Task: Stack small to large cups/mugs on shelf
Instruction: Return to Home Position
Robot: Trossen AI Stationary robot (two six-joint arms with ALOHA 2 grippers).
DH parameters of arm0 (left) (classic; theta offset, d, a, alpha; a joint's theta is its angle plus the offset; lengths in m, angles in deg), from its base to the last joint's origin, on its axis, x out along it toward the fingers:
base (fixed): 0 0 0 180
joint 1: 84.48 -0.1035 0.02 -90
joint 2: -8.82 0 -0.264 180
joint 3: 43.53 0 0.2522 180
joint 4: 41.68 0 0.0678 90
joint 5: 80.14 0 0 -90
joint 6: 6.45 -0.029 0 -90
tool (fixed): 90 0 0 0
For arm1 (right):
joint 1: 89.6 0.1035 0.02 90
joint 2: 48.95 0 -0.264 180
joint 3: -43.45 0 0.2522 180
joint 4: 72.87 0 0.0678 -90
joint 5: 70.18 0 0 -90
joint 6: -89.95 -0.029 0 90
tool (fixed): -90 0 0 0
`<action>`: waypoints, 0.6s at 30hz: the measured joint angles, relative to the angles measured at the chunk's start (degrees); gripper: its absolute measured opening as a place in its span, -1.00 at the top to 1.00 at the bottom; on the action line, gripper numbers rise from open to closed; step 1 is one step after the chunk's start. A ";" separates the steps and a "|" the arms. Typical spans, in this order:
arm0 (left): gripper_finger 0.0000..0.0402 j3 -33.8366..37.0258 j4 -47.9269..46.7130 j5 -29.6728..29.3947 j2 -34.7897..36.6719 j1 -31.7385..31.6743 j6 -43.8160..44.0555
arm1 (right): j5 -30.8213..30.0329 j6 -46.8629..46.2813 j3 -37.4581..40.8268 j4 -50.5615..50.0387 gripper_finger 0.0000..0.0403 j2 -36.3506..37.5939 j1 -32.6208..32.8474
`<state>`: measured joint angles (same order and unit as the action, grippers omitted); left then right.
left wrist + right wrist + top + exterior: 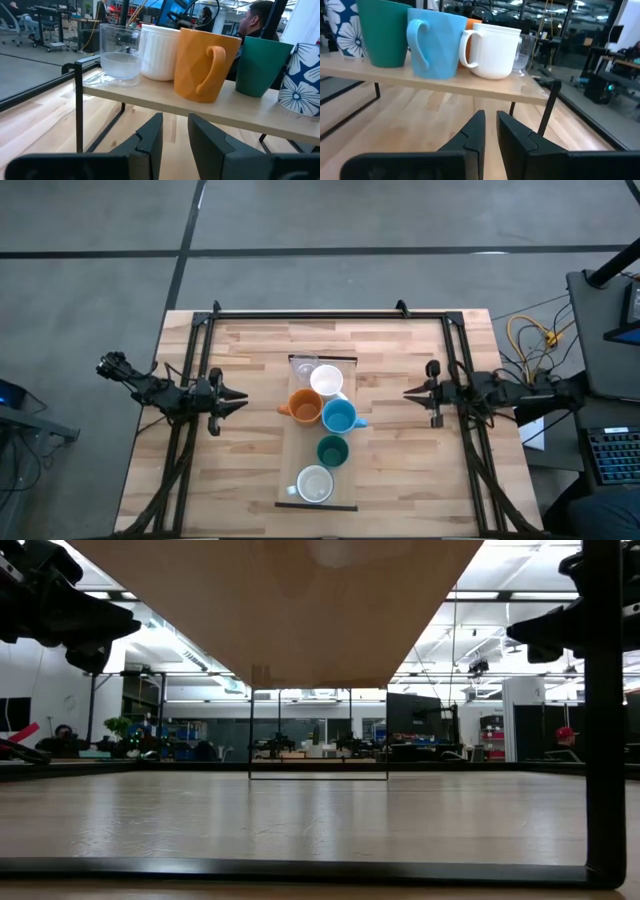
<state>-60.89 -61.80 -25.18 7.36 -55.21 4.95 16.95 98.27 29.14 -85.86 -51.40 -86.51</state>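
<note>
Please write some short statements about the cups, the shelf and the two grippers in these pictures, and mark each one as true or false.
1. The shelf holds six cups. True.
2. The orange mug lies on its side. False: it stands upright.
3. The clear glass is at one end of the row, next to the white mug. True.
4. The left gripper holds the green cup. False: it holds nothing, over the tabletop beside the shelf; the right gripper is on the other side, also holding nothing.
5. The flowered mug stands beside the clear glass. False: it is at the row's opposite end, past the green cup.
</note>
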 joint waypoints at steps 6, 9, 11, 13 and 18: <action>0.62 -0.07 -0.51 -0.01 -1.37 -0.01 -0.23 | -0.16 -4.89 0.00 0.01 0.80 -2.23 0.00; 0.62 -0.09 -0.54 -0.16 -2.50 0.01 0.07 | -0.14 -7.47 0.00 0.01 0.80 -3.96 0.00; 0.62 -0.09 -0.58 -0.24 -3.09 0.00 0.07 | -0.16 -8.67 0.00 0.01 0.80 -5.17 -0.02; 0.62 -0.09 -0.60 -0.25 -3.67 0.00 0.03 | -0.15 -8.94 0.00 0.01 0.80 -6.18 0.00; 0.62 -0.09 -0.63 -0.19 -5.65 -0.01 0.09 | -0.07 -11.03 0.00 -0.01 0.80 -8.58 0.00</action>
<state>-60.97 -62.43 -25.37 1.71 -55.23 5.04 16.88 87.24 29.14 -85.87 -59.98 -86.51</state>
